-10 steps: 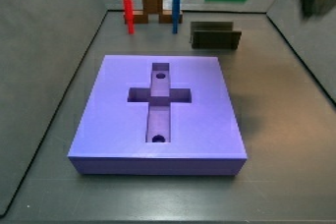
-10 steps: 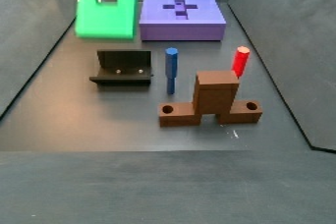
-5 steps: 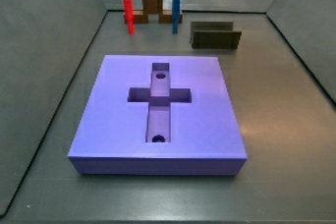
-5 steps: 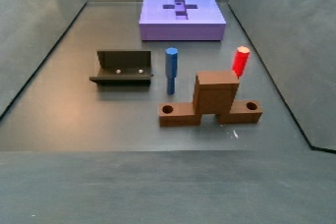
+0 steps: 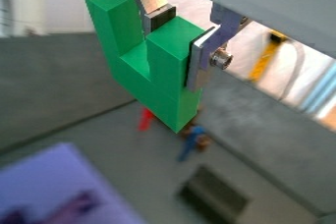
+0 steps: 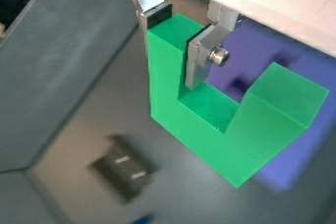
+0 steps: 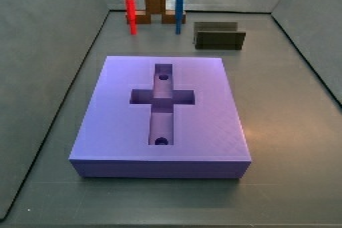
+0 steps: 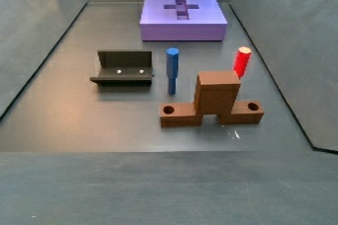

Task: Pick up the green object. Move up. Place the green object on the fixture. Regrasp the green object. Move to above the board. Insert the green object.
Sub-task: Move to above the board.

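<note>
In both wrist views my gripper (image 5: 178, 39) (image 6: 178, 39) is shut on one prong of the bright green U-shaped object (image 5: 147, 71) (image 6: 217, 135), which hangs high above the floor. Neither the gripper nor the green object shows in the side views. Far below, the purple board (image 7: 120, 122) (image 8: 158, 22) (image 5: 53, 184) (image 6: 252, 56) lies flat with its cross-shaped recess. The dark fixture (image 7: 219, 37) (image 8: 126, 68) (image 5: 217, 194) (image 6: 125, 167) stands beyond the board's end with nothing on it.
A red peg (image 7: 131, 14) (image 8: 242, 61) and a blue peg (image 7: 179, 14) (image 8: 172, 69) stand upright beside a brown upright block (image 7: 156, 2) (image 8: 211, 99) on its base. Sloped dark walls ring the floor.
One second ago the gripper and the green object showed at the top edge of both side views. They have since risen out of those views and stay out.
</note>
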